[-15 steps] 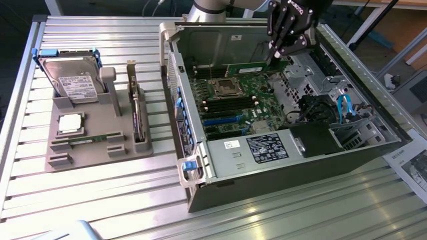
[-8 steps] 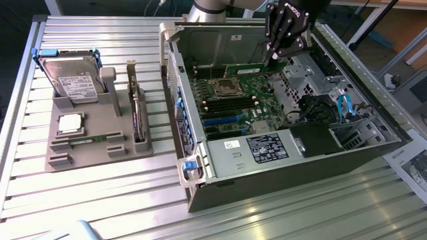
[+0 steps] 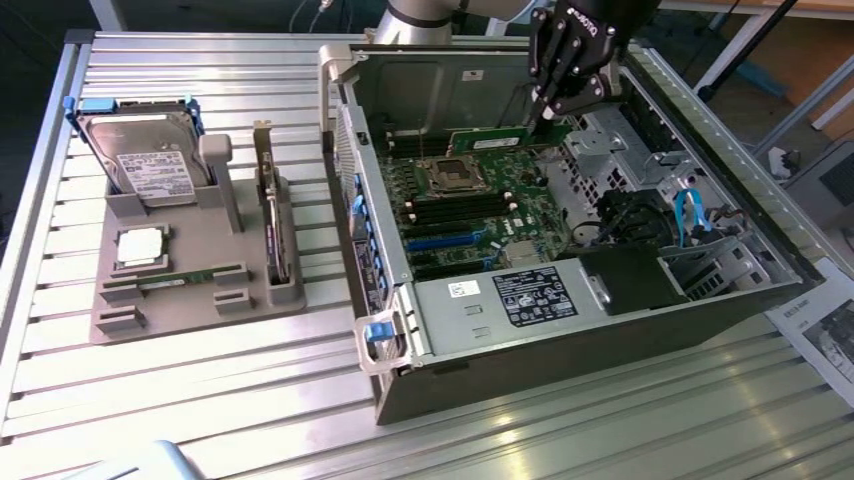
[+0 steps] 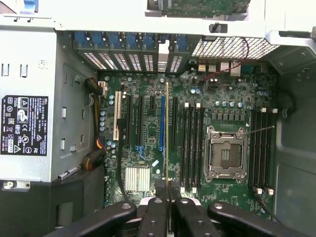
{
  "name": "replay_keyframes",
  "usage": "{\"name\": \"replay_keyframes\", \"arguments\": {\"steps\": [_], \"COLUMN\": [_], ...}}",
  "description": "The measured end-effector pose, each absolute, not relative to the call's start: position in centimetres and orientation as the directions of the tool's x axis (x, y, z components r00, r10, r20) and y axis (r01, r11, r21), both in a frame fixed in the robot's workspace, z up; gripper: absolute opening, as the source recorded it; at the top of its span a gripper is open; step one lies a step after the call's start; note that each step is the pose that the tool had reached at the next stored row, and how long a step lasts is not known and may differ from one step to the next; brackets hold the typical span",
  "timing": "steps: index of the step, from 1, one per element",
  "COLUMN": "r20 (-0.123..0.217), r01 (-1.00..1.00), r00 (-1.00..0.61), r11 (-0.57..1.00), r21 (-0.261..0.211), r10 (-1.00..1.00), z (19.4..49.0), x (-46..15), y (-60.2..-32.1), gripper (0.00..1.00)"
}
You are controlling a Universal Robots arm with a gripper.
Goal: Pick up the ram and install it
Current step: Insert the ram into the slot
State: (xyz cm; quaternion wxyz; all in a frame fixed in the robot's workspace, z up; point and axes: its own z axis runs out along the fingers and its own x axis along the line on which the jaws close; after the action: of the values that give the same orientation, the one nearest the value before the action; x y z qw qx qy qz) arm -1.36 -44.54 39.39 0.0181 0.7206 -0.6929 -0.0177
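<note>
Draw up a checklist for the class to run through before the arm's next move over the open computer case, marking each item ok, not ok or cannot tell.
1. Thin green ram stick clamped in the black gripper: ok.
2. Stick held above the green motherboard inside the grey metal case: ok.
3. Long black memory slots empty: ok.
4. Stick parallel to those slots: ok.
5. Stick directly over one slot: cannot tell.

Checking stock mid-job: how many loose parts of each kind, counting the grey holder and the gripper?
Ram: 2, the held ram in the gripper, the spare ram in the holder
Hard drive: 1
Processor chip: 1
Expansion card: 1
Total: 5
</note>
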Motion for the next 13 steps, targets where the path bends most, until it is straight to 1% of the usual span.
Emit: {"name": "replay_keyframes", "arguments": {"steps": [13], "r20": [-0.002], "r01": [-0.998], "r00": [0.039], "r11": [-0.039], "r21": [0.051], "r10": [-0.999], "z": [39.05], "x": [-1.36], "y": [-44.16], "gripper": [0.12]}}
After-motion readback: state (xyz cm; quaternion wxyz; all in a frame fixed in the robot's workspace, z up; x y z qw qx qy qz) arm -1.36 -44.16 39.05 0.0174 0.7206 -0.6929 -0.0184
